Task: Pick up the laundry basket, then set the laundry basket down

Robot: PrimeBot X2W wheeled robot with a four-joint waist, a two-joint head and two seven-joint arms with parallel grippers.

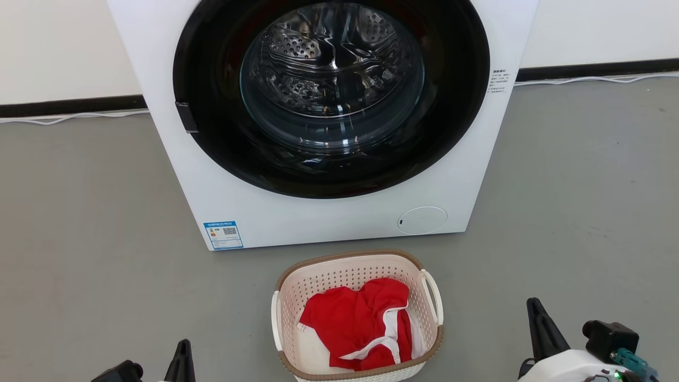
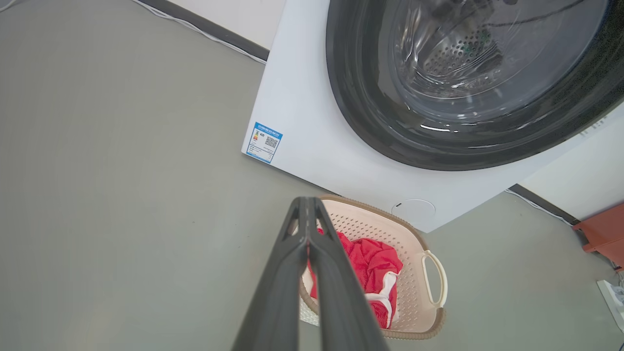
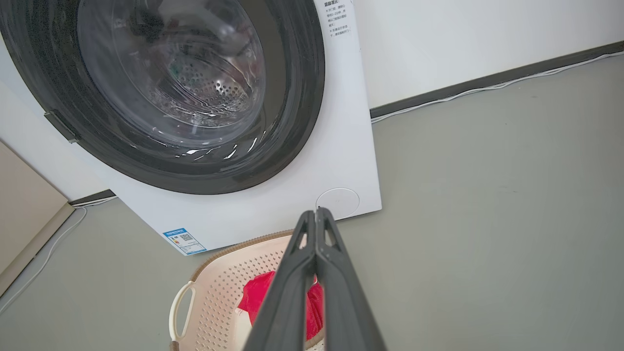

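Between the left gripper and right gripper sits the laundry basket

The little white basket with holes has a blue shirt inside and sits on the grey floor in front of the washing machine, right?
Nearly. The crumpled cloth is red with white trim, not blue; the head view shows it. The cream-white perforated plastic basket does sit on the grey floor in front of the white washing machine.

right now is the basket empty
No, a red garment with white trim lies inside the basket.
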